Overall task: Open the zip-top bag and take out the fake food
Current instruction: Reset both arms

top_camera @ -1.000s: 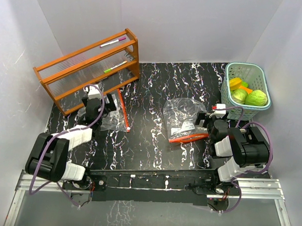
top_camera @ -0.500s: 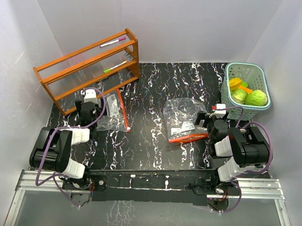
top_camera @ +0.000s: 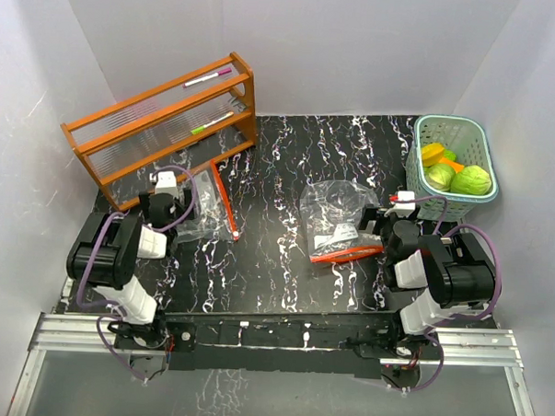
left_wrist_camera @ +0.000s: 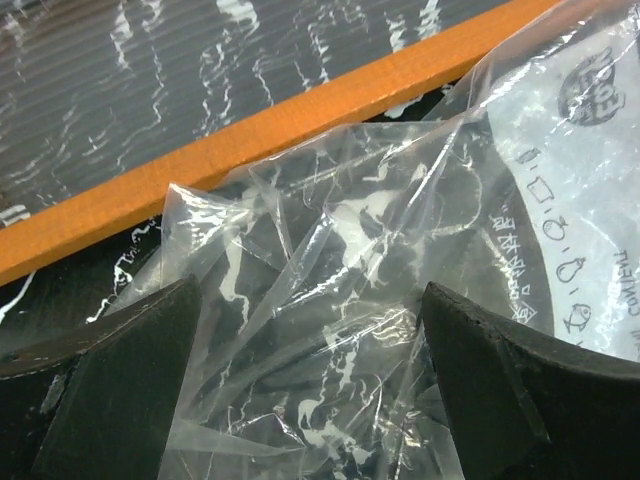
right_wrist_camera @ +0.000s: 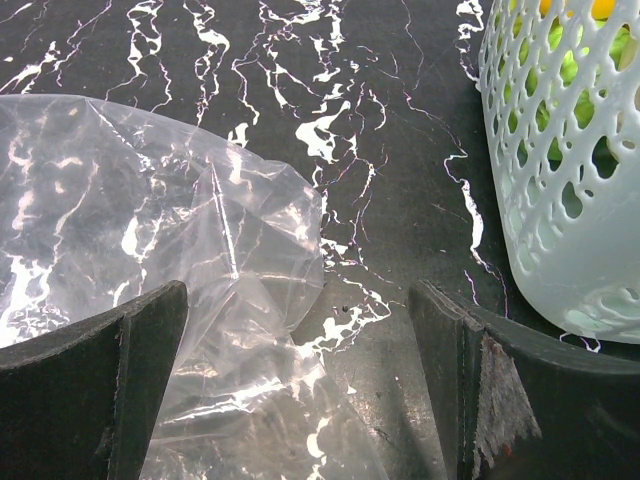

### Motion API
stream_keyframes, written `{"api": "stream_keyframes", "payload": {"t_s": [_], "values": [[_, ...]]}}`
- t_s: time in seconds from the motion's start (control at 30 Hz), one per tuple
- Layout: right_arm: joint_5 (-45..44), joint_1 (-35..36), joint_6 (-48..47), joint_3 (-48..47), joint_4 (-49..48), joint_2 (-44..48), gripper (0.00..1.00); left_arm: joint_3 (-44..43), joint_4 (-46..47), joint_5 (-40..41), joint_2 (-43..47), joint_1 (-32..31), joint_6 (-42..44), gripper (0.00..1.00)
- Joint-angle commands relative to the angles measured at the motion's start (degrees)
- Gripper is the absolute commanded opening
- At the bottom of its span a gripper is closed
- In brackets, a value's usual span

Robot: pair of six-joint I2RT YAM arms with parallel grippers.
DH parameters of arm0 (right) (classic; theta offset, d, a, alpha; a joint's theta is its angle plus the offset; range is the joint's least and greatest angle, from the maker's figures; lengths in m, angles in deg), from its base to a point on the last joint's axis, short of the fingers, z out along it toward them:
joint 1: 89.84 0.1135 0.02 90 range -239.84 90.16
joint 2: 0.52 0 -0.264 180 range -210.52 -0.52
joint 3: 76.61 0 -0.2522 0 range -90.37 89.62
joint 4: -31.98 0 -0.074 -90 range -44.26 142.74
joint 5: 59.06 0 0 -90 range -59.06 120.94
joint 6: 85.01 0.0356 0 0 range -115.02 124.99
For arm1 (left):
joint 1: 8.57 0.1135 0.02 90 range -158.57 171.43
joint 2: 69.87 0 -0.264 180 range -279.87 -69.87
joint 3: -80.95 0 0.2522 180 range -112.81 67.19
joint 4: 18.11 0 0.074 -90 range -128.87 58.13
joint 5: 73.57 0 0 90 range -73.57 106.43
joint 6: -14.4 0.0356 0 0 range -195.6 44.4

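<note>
Your left hand (left_wrist_camera: pixel 310 340) stands with its fingers spread wide and nothing gripped, low over the crumpled clear plastic zip-top bag with the red zip strip (left_wrist_camera: pixel 400 250). That bag lies on the black white-veined desk (top_camera: pixel 279 162), just beside the orange wooden rack with ribbed clear panels (top_camera: pixel 161 134). The film shows between the fingers, so I judge the hand is placed either to take hold of that bag or to leave it; which, I cannot tell. Your right hand (right_wrist_camera: pixel 300 330) is likewise spread wide and empty, with a second clear zip-top bag (right_wrist_camera: pixel 130 220) at its left finger and the pale-teal slotted plastic basket (right_wrist_camera: pixel 560 180) near its right. As to contents, the plastic toy fake food (top_camera: pixel 459 172), two pale-green cabbage-like balls with yellow and orange pieces, sits in the basket at the desk's far right corner. Neither bag shows any food inside in these views. On that evidence the removal looks complete or nearly so; confirm that both bags are empty.
</note>
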Motion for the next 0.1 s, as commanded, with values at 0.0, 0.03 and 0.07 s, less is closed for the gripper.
{"api": "stream_keyframes", "payload": {"t_s": [0.0, 0.03, 0.07], "values": [[-1.01, 0.0, -0.68, -1.1, -3.3, 0.26, 0.98, 0.61, 3.86, -2.55, -0.79, 1.39, -0.28, 0.92], [-1.0, -0.04, -0.68, -1.04, -3.33, 0.33, 0.98, 0.14, 2.58, -2.7, -0.58, 1.4, -0.54, 0.92], [-1.2, 0.0, -0.65, -1.01, -3.41, 0.34, 0.98, -0.32, 1.39, -2.73, -0.71, 1.43, -0.75, 0.92]]}}
